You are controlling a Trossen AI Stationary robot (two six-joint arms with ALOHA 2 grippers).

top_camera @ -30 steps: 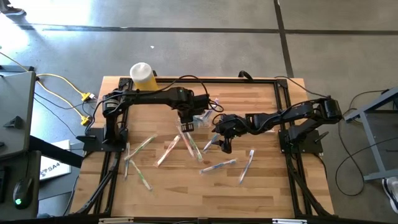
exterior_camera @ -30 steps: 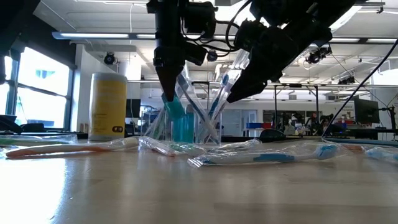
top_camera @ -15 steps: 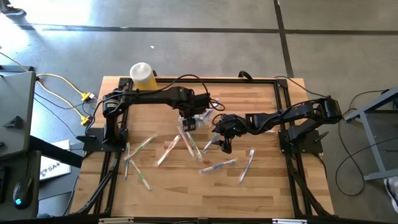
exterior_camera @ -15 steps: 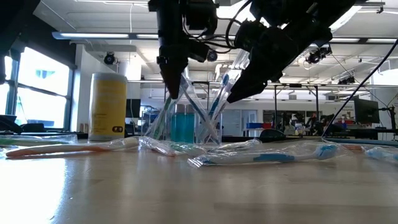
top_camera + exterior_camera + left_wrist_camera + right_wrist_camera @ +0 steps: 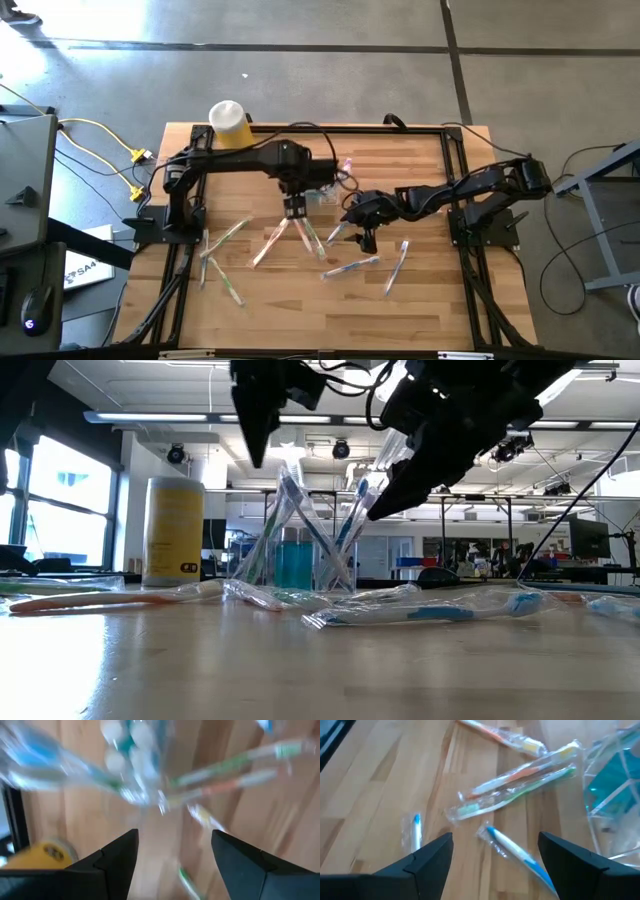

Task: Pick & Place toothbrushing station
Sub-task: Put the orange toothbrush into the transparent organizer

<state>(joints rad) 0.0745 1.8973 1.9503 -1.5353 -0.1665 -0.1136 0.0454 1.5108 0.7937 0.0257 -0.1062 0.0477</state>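
Note:
The clear holder cup stands upright on the table with several wrapped toothbrushes leaning in it; it also shows in the high view. More wrapped toothbrushes lie flat on the wood around it. My left gripper hangs open above the cup, pointing down, its fingers holding nothing. My right gripper stands open just right of the cup, slanting down over loose toothbrushes, touching none.
A yellow cylinder with a white cap stands at the table's far left corner. A black frame runs around the work area. Loose toothbrushes are strewn from the left frame rail to the right of centre.
My left gripper has opened and let go of a toothbrush that it held down in the cup, then risen straight up clear of the cup. The toothbrush stays leaning in the cup.

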